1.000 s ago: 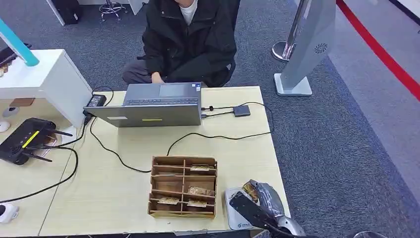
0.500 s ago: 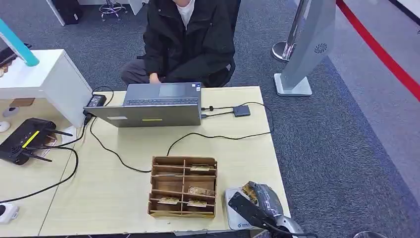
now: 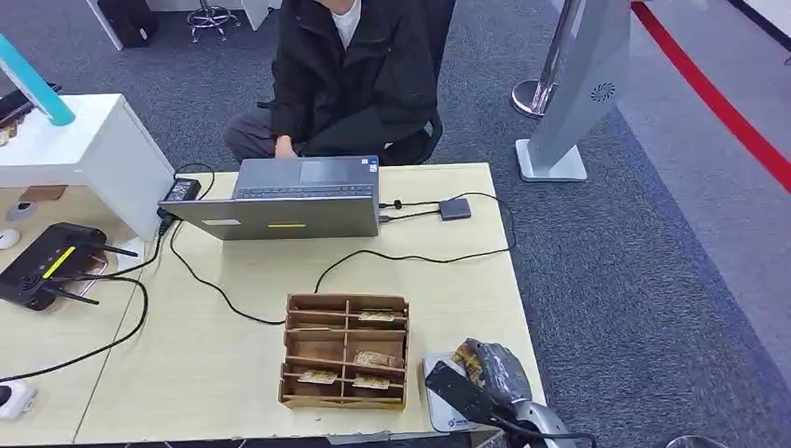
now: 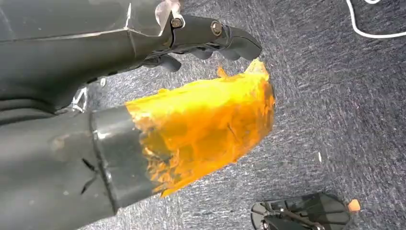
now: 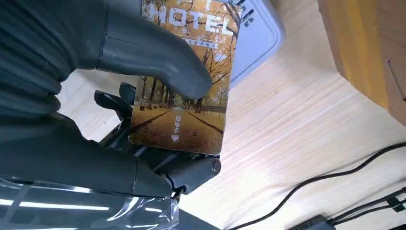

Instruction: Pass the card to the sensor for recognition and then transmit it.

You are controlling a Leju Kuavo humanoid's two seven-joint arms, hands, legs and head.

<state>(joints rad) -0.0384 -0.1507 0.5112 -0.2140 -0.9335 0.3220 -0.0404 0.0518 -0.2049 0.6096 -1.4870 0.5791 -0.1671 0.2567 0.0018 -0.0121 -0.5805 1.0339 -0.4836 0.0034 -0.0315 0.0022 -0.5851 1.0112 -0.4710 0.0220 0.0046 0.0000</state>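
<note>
**Card held at sensor — handling and setting**

Room: grey carpet, a person (image 3: 359,75) seated behind the laptop (image 3: 289,201) at the far edge. Surface: pale wood-grain table (image 3: 233,373), smooth, crossed by black cables; wooden divider box (image 3: 345,352) beside the flat grey sensor (image 3: 438,397) at the near right corner.

Right hand (image 3: 485,378) hovers over the sensor, thumb (image 5: 153,52) pressing the card (image 5: 186,96) against the dark fingers behind it. The card sits partly over the sensor pad.

Judgement: card is thin, light, stiff, glossy and likely slippery; a pinch near one end, faces clamped, seems best, leaving the remainder free toward the reader.

Left hand (image 4: 201,43) hangs over carpet, fingers extended, holding nothing.
</note>
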